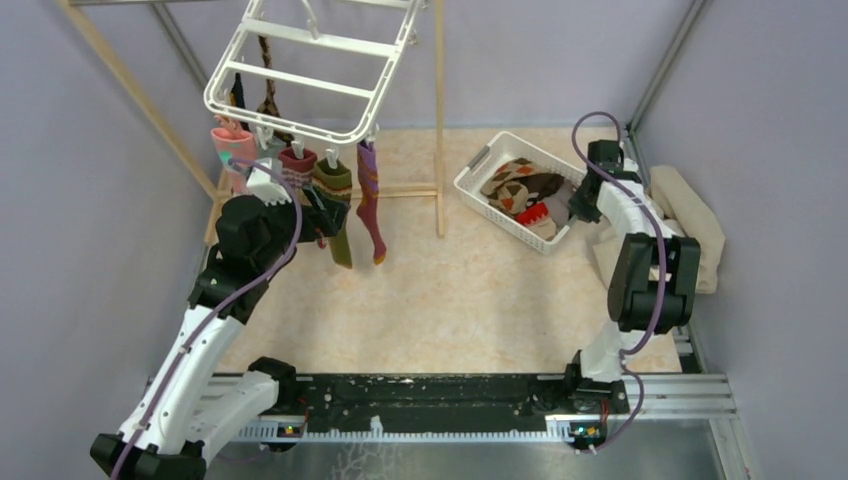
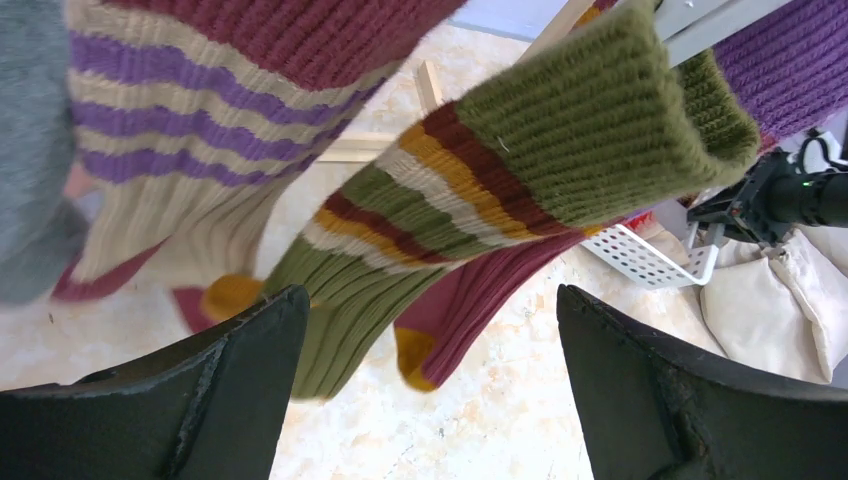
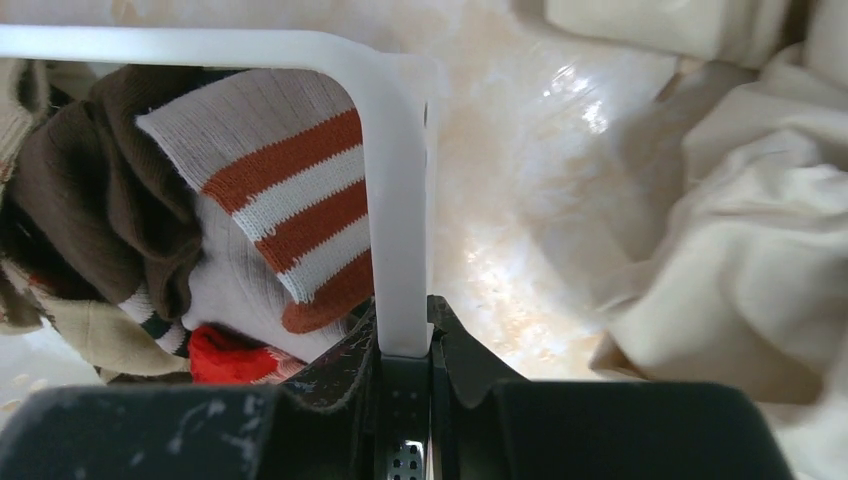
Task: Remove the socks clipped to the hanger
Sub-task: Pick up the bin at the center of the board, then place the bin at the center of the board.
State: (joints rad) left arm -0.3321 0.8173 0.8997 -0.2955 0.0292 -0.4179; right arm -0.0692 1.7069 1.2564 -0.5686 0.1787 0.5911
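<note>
Top external view: hanger point(image 1: 330, 42), white plastic rect. frame w/ cross bars, hangs tilted on the wooden pole rack point(image 1: 438, 110) at far L of the counter point(image 1: 450, 290). Clips along its near rim carry socks, L to R: pink sock point(image 1: 232, 145) w/ mint patch, maroon-striped sock point(image 1: 298, 163), olive-striped sock point(image 1: 337, 195), purple sock point(image 1: 372, 200). More dark items hang off the L rim behind these; detail not legible.

Left wrist view, close detail: olive-striped sock has an olive ribbed cuff, then maroon/orange/cream bands, then a green ribbed foot. Maroon-striped sock has a maroon cuff over a cream body w/ purple bands. Grey sock point(image 2: 30, 150) at L edge of that view.

Containers: white slotted basket point(image 1: 480, 162) sits far R on the counter, set at an angle. Contents: brown argyle sock point(image 1: 520, 180), grey sock point(image 3: 290, 210) w/ orange and white stripes, red item point(image 3: 225, 362) underneath, type not legible. Beige cloth heap point(image 1: 690, 215) lies just beside the basket on its R side.

Claws: L claw point(image 2: 432, 295) is spread to full width and holds nothing. It sits just below the hanging row, w/ the olive-striped sock's foot dangling between the fingers; contact cannot be told. R claw point(image 3: 405, 345) is pressed together on the basket rim, w/ the white plastic bar pinched between both fingers.
</note>
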